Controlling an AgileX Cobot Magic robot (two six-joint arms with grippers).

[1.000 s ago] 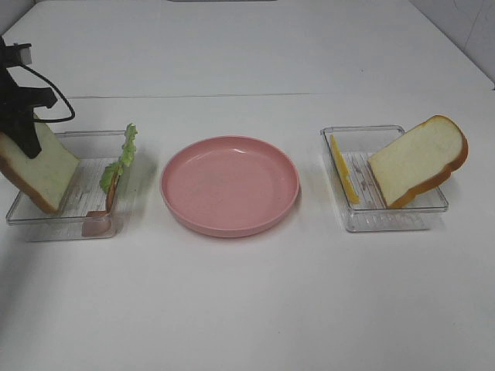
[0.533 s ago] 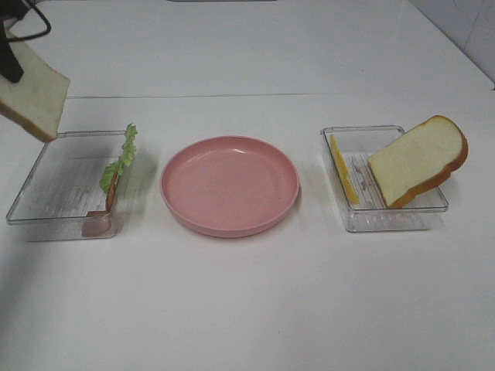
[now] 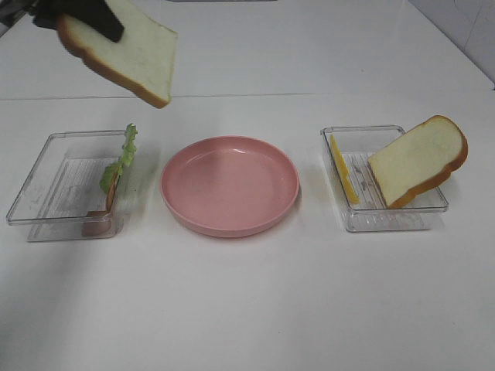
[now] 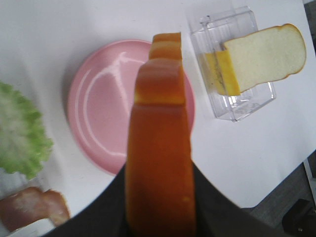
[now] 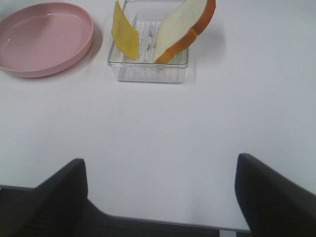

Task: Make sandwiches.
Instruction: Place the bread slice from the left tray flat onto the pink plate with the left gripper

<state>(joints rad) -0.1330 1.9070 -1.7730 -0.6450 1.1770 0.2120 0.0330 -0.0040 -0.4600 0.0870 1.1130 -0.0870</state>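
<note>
My left gripper (image 3: 91,18) is shut on a white bread slice (image 3: 128,52) with a brown crust and holds it high in the air, behind the left tray and left of the pink plate (image 3: 230,184). In the left wrist view the slice's crust edge (image 4: 159,163) fills the middle. The left clear tray (image 3: 46,197) holds green lettuce (image 3: 120,158) and a reddish meat slice (image 3: 97,222). The right clear tray (image 3: 402,216) holds a yellow cheese slice (image 3: 343,168) and a second bread slice (image 3: 420,160) leaning on its edge. My right gripper (image 5: 159,177) is open and empty, high over the table in front of that tray.
The plate has nothing on it. The white table runs on all sides of the trays. In the right wrist view the right tray (image 5: 148,71), the cheese (image 5: 124,37) and the bread (image 5: 185,27) lie ahead, and the plate (image 5: 44,37) is beside them.
My left gripper has lifted the bread slice out of the left tray, raised it and moved it right toward the plate. The slice now lies flatter. Nothing else moved.
</note>
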